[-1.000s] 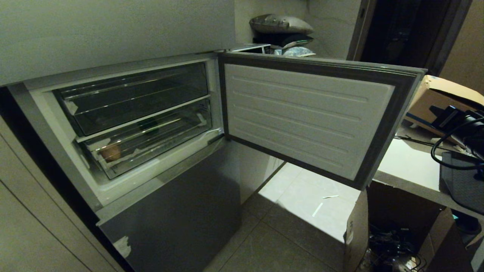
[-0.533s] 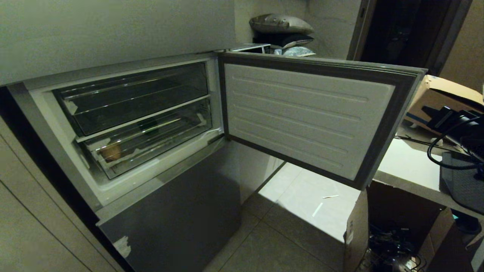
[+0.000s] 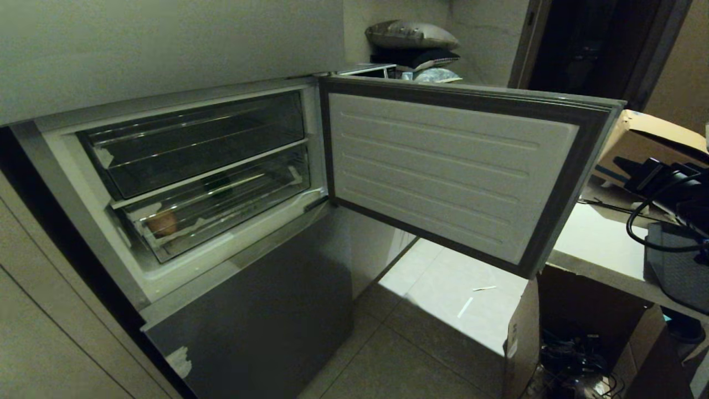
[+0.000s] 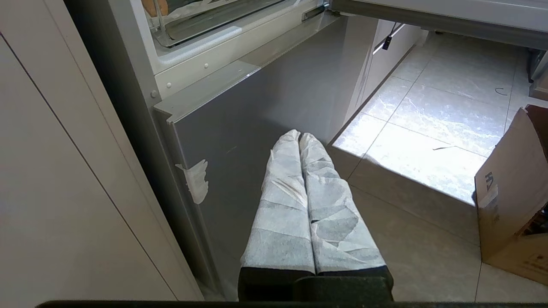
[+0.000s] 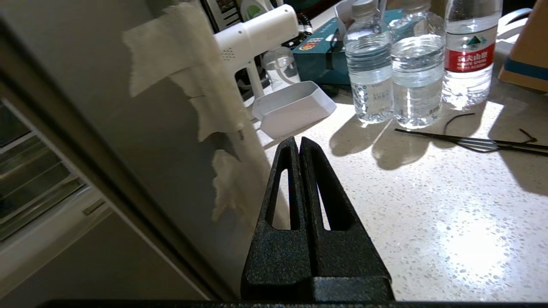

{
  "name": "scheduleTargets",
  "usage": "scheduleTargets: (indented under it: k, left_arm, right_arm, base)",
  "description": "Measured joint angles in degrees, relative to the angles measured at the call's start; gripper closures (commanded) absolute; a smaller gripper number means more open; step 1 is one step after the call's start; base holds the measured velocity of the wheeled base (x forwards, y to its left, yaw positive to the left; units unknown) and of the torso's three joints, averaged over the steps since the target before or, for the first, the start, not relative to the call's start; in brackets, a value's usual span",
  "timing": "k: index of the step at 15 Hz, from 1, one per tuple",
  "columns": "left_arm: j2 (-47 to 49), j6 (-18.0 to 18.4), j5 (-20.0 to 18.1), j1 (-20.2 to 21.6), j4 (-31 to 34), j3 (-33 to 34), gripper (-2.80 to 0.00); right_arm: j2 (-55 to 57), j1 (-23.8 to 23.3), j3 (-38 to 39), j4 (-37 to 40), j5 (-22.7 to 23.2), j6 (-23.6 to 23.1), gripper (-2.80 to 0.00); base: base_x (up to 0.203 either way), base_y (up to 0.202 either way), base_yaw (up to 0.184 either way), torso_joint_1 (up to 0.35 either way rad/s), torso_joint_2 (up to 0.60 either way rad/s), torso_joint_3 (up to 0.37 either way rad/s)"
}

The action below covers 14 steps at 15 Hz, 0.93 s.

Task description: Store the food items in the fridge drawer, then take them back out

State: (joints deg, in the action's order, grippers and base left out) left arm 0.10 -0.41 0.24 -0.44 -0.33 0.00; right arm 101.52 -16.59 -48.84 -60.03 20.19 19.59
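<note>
Fridge compartment door [image 3: 454, 172] stands swung wide open to the right in the head view, ribbed white inner liner facing the camera. Inside the compartment, two clear bins are stacked. The lower one, the fridge drawer [image 3: 221, 208], sits pushed in, its tall clear front lip flush with the opening. Through the lip the tan-orange oval lump [image 3: 162, 223] shows at the drawer's left end. A dark-green shape, the bell pepper [image 3: 220, 183], shows further back near the drawer's middle; its outline is dim behind the plastic. The upper bin [image 3: 194, 147] above it shows only reflections.

Left end effector [image 4: 299, 137]: the two paper-wrapped fingers are pressed together, closed, gripping nothing. It hangs low in front of the grey lower fridge door [image 4: 265, 128], apart from it, above the tiled floor [image 4: 428, 141]. A cardboard box [image 4: 509, 201] stands on the floor to the side.

Right end effector [image 5: 298, 143]: black fingers closed tip to tip, empty. It is just beside the outer face of the open door [image 5: 141, 141], which bears torn white paper film, and over a speckled bench [image 5: 428, 205]. On the bench beyond the fingertips: three plastic water bottles [image 5: 417, 72], a white handheld device [image 5: 257, 34] with a white tray-like base, and thin black cable ties [image 5: 471, 143]. In the head view only a dark part of the right arm [image 3: 664, 183] with looped cable appears at the right edge.
</note>
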Motion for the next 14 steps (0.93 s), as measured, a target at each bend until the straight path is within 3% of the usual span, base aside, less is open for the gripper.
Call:
scheduleTargets:
  k: [7, 11, 14]
  left_arm:
    - [0.0, 0.0, 0.0, 0.0, 0.0, 0.0, 0.00]
    - [0.0, 0.0, 0.0, 0.0, 0.0, 0.0, 0.00]
    - [0.0, 0.0, 0.0, 0.0, 0.0, 0.0, 0.00]
  right_arm:
    - [-3.3, -0.2, 4.3, 0.0, 2.6, 0.4, 0.00]
    - [-5.8, -1.3, 7.0, -0.4, -3.6, 0.2, 0.00]
    - [-3.4, -1.8, 4.1, -0.4, -5.1, -0.2, 0.00]
  base:
    - [0.000, 0.000, 0.000, 0.000, 0.00, 0.000]
    - [0.000, 0.000, 0.000, 0.000, 0.00, 0.000]
    - [0.000, 0.000, 0.000, 0.000, 0.00, 0.000]
